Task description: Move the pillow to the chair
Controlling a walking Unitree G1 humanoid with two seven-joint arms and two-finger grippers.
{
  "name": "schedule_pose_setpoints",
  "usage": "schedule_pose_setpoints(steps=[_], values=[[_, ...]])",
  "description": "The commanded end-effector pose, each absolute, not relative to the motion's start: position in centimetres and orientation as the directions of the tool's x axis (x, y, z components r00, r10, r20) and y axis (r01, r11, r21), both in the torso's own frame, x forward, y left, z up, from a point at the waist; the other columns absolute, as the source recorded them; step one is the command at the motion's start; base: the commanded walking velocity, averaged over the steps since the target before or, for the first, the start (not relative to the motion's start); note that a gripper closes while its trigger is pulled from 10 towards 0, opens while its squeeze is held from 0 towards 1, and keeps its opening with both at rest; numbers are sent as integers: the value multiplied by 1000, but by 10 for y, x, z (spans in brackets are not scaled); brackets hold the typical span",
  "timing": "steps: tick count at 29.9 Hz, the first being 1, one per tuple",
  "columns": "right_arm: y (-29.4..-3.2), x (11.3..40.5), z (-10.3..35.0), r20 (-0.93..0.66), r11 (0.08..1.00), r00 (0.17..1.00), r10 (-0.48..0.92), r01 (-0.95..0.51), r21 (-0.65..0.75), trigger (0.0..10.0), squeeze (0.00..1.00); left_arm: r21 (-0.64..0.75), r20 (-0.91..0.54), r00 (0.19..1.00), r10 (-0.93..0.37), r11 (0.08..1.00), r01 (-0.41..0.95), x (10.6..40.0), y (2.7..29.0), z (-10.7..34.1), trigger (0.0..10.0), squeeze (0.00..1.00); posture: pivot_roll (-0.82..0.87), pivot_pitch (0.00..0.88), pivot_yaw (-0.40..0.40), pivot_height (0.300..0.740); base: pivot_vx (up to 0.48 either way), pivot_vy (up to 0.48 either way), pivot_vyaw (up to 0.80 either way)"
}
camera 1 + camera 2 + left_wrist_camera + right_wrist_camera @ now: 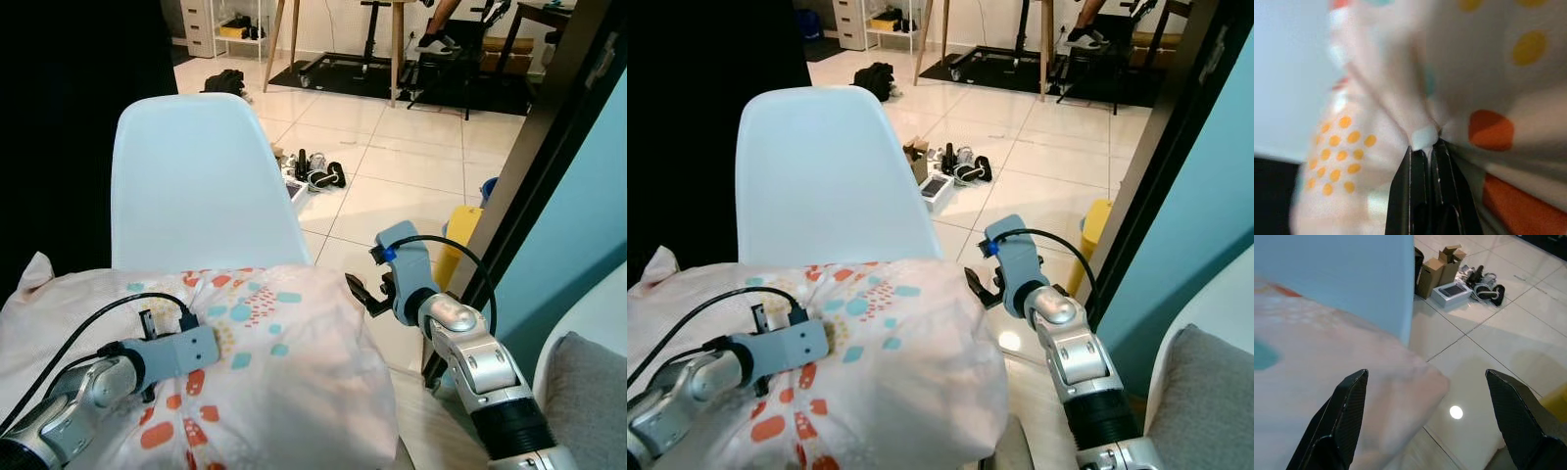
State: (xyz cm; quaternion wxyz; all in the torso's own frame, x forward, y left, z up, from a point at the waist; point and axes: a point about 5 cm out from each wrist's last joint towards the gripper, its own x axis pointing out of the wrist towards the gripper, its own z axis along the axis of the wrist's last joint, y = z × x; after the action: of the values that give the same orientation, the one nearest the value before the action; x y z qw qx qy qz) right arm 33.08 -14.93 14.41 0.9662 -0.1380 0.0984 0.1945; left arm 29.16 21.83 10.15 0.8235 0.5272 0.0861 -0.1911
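Note:
The pillow (284, 362), pale pink with orange and teal dots, is in front of the white chair (196, 186). My left gripper (152, 328) holds the top of the pillow near its left middle. In the left wrist view its black fingers (1418, 171) are shut on a pinched fold of the pillow (1400, 73). My right gripper (358, 292) hovers just off the pillow's right edge. It is open, and its two fingers (1347, 406) stand wide apart with the pillow's corner (1400, 396) and floor between them.
Small boxes, a device and shoes (318, 176) lie on the tiled floor behind the chair. A yellow object (458, 240) leans by a dark door frame (529, 166) on the right. A grey cushion (588, 401) sits at lower right. Table legs and an exercise machine with a person's foot (431, 39) stand far back.

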Motion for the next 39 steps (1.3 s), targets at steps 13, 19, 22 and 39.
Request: schedule_pose_setpoints(steps=[13, 19, 22, 39], values=[[-150, 334, 150, -221, 895, 916, 335, -382, -228, 10000, 0, 757, 426, 877, -223, 619, -210, 328, 166, 238, 0, 0, -48, 0, -78, 551, 0, 0, 0], [-150, 334, 149, -225, 897, 916, 331, -380, -227, 10000, 0, 798, 391, 864, -319, 585, -145, 325, 148, 222, 0, 0, -42, 0, -75, 551, 0, 0, 0], [-149, 332, 147, -231, 894, 913, 337, -387, -225, 10000, 0, 797, 342, 888, -308, 596, -100, 325, 150, 205, 0, 0, -42, 0, -75, 551, 0, 0, 0], [-146, 332, 146, -234, 892, 909, 346, -395, -218, 10000, 0, 768, 128, 961, -246, 637, 61, 320, 167, 165, 10000, 1000, -41, 0, -78, 551, 0, 0, 0]])
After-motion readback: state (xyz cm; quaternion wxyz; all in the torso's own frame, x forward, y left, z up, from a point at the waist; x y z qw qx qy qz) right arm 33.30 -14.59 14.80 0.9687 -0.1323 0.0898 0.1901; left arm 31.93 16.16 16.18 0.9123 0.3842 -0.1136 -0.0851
